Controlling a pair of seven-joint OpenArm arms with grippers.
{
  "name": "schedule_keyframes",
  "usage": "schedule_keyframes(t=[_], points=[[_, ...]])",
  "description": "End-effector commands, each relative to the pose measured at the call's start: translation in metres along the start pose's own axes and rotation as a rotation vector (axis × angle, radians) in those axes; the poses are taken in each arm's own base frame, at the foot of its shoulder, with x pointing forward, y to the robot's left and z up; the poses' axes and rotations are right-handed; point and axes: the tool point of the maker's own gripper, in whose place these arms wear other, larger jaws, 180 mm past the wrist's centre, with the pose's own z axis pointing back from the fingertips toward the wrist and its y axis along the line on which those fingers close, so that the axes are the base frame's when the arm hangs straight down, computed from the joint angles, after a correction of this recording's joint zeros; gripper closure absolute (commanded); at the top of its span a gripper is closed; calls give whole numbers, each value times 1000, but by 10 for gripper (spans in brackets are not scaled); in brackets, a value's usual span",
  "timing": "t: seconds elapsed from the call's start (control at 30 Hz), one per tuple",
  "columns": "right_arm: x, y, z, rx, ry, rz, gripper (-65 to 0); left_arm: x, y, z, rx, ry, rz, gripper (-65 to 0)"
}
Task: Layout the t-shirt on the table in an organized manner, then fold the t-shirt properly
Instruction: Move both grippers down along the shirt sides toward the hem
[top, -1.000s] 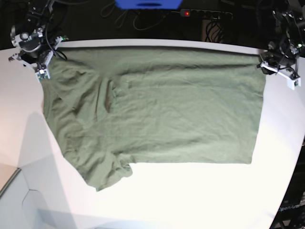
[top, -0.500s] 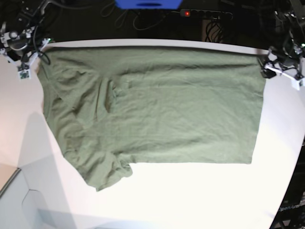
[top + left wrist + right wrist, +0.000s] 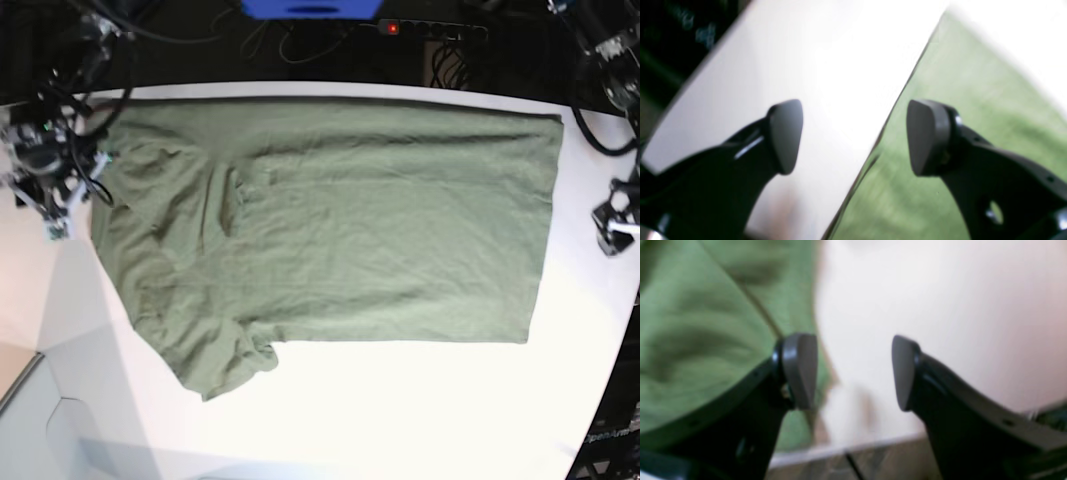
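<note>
The olive-green t-shirt (image 3: 330,220) lies spread out on the white table (image 3: 400,410), its hem on the base view's right and its bunched sleeves on the left. My left gripper (image 3: 612,228) hovers just off the hem side, open and holding nothing. In the left wrist view its fingers (image 3: 785,136) straddle the t-shirt's (image 3: 973,100) edge over the table (image 3: 823,66). My right gripper (image 3: 50,205) is beside the sleeve end, open and empty. In the right wrist view, the gripper (image 3: 851,371) is over bare table (image 3: 940,306), with the t-shirt (image 3: 706,323) to its left.
Past the table's far edge are a blue object (image 3: 310,8), a power strip with a red light (image 3: 430,28) and cables. A pale panel (image 3: 40,420) sits at the near left corner. The table's curved edge runs down the right side.
Both grippers have let go of the t-shirt's far corners, opened, and moved toward the near side along its two ends. The shirt lies as before.
</note>
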Motion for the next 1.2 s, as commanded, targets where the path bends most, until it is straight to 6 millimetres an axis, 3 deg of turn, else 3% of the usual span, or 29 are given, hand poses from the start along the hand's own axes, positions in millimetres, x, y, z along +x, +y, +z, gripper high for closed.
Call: schedule_keyframes(t=[0.0,0.1,0.2,0.47,0.6,0.73,0.97,1.1,1.17], points=[[31,-3,-1,-3,-79,26,-365,28,-5,0,-11,-70,1,-478],[74,25,-19,83,-135,88,-365,58,-20,-10,-48,-127,56,-509],[109,38,-39,144,-151,114,-365,85,-35,-21,-91,-165,113,-514],[173,68,-84,316,-197,71,-365,98,-77,-87,-67,-219,-66,-515],[200,69,-97,373,-298,27,-365,92,-107,-113,-90,-241,-161,-515],[202,55,-111,392,-344,-19,-365,86,-107,-126,-84,-212,-150,-515],[190,8,-138,207,-398,-203,-365,87,-104,-131,-75,-229,-136,-515],[176,13,-148,216,-384,-224,-365,86,-104,-131,-75,-234,-137,-516],[173,2,-151,163,-388,-255,-365,85,-103,-131,-74,-231,-138,-516]])
